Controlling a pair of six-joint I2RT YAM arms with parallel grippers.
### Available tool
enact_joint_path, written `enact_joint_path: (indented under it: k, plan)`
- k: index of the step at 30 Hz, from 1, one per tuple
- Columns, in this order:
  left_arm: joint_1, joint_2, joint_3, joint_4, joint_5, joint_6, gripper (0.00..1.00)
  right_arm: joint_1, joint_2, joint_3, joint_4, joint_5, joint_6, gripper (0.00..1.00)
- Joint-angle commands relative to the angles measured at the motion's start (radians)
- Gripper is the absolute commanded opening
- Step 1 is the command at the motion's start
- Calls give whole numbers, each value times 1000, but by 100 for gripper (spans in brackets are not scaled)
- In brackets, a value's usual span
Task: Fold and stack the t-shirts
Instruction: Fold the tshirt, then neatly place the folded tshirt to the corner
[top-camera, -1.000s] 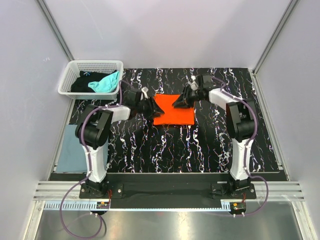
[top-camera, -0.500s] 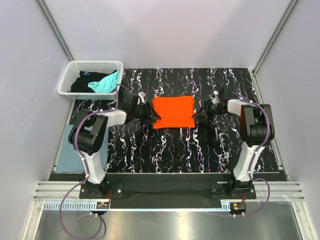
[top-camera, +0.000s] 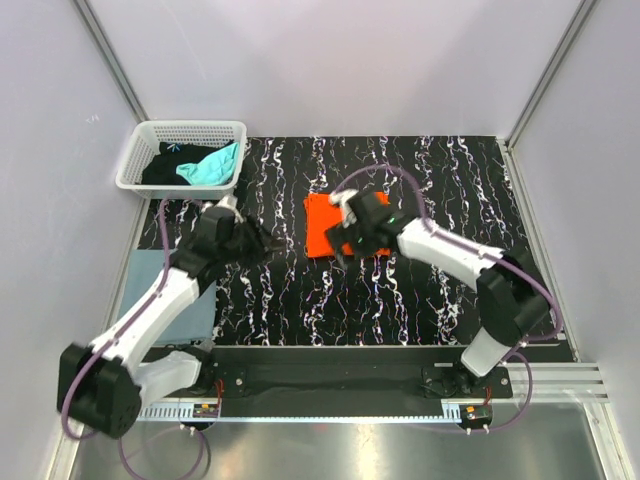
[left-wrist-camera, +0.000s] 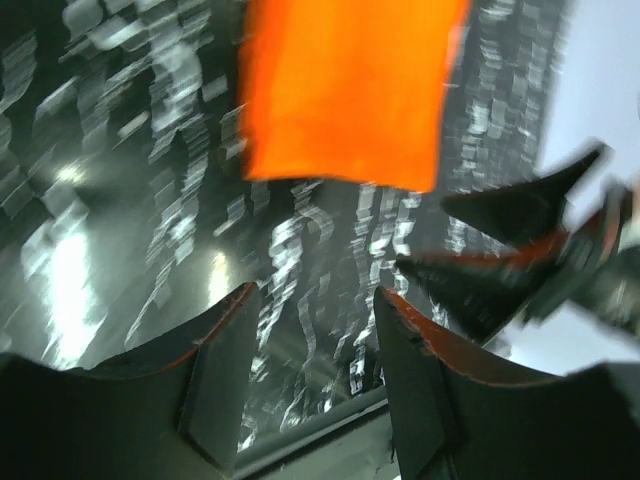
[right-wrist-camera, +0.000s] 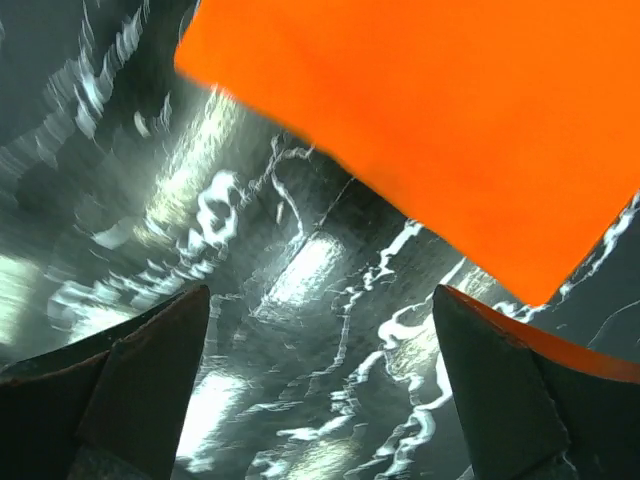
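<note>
Orange t-shirt (top-camera: 320, 226) lies folded on the tabletop (top-camera: 400, 300), just released: right tool (right-wrist-camera: 320, 385) gapes empty above it, left tool (left-wrist-camera: 312, 315), half-open and empty, has withdrawn; this fold looks finished.

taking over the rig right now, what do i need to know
Left gripper open, empty, left of the orange t-shirt. Right gripper open, empty, over its near edge.
Orange t-shirt lies folded on the mat; grey-blue t-shirt flat off its left edge; teal t-shirt and black t-shirt in the basket.
To do: stack the orange one, then fold the basket's two.
</note>
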Motion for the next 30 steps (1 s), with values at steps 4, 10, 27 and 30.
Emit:
enact_joint_path:
  k: [4,10,27,30]
  plan:
    - [9,-229,-111,-328,-229,-273,55,236,-24,-189,270,387,-664,100]
    - [12,-326,-103,-539,-284,-410,57,335,84,-321,620,488,-1061,100]
    - [12,-440,-64,-714,-278,-512,66,287,341,-138,617,367,-1101,33]
    - [12,-364,-42,-671,-244,-444,74,281,315,-132,583,347,-1080,11]
